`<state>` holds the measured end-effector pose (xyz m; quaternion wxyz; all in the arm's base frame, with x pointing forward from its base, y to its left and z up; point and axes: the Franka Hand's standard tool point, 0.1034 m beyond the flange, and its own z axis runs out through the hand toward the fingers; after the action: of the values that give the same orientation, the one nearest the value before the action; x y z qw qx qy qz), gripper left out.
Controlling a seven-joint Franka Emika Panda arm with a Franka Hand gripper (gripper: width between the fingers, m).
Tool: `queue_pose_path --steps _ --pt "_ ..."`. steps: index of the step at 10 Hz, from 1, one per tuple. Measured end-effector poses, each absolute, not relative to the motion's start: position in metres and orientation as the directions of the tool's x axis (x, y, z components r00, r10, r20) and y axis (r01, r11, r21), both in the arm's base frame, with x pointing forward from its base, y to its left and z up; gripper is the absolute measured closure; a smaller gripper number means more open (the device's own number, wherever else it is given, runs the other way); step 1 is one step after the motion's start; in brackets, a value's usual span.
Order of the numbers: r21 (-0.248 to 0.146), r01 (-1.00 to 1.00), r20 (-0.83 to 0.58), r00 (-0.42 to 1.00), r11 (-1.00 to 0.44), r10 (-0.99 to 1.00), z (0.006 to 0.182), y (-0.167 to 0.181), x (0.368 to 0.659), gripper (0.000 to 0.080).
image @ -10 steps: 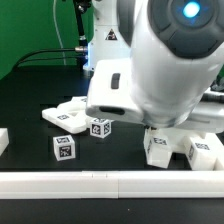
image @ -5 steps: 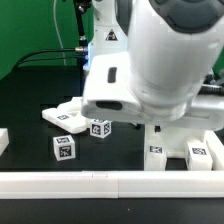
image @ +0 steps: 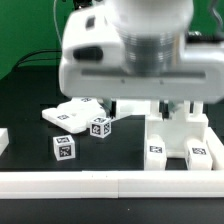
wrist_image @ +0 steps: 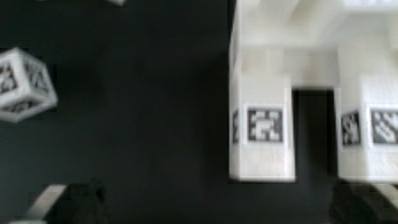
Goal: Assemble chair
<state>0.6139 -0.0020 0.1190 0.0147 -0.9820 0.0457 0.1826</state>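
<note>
The partly built chair [image: 176, 138] stands at the exterior view's right, a white piece with two tagged legs [wrist_image: 263, 120] pointing toward the front rail. My gripper [wrist_image: 214, 205] is open; its dark fingers [wrist_image: 71, 203] stand wide apart just short of the leg ends, with only black table between them. A flat tagged slab [image: 70, 113] lies left of the middle. Two small tagged blocks sit near it, one [image: 100, 127] beside the slab and one [image: 63, 149] closer to the rail. In the exterior view the arm's white body [image: 130, 50] hides all but the tips of the fingers.
A long plain white rail [image: 110, 183] runs along the front edge. A white piece [image: 3, 141] pokes in at the exterior view's left edge. The tabletop is black; a green backdrop and cables are behind.
The gripper has gone from shut to wide open and let go of the chair piece, which now stands on its own. The arm's body has shifted toward the exterior view's left and up.
</note>
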Motion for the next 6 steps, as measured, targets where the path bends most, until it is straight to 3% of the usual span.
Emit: queue_pose_path --steps 3,6 --pt "-0.034 -0.144 -0.137 0.981 -0.989 -0.138 0.140 -0.024 0.575 0.0151" --pt "-0.028 -0.175 0.049 0.983 -0.984 -0.177 0.136 -0.008 0.562 0.0151"
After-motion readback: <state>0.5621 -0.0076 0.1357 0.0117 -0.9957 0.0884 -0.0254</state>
